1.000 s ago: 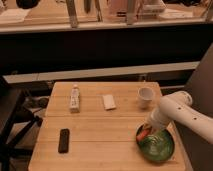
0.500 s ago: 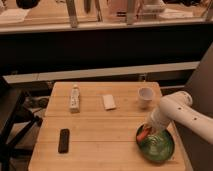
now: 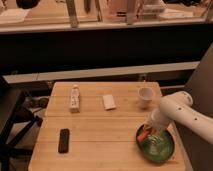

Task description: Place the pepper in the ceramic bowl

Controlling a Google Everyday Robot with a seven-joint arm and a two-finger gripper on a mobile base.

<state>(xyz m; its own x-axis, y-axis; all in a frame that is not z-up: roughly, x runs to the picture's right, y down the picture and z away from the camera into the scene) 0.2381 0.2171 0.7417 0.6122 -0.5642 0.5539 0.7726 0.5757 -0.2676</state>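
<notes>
Hovering over the left edge of the ceramic bowl (image 3: 163, 150), claw (image 3: 149, 131): pose unchanged from a second ago; whether spread or pinching cannot be told. Pepper (image 3: 144, 135): just below-left of the claw, within the bowl's rim. Judgement: placement near complete, release or withdrawal outstanding.

You have no lettering, brand, number or sign that can be read here. Any print on the small bottle (image 3: 74, 98) standing on the worktop (image 3: 100, 135) cannot be made out, and the white packet (image 3: 109, 102) and the black slab (image 3: 64, 140) show you no legible marks. Your tool (image 3: 148, 131) is at the left rim of the ceramic bowl (image 3: 162, 150), right by the pepper (image 3: 144, 135).
</notes>
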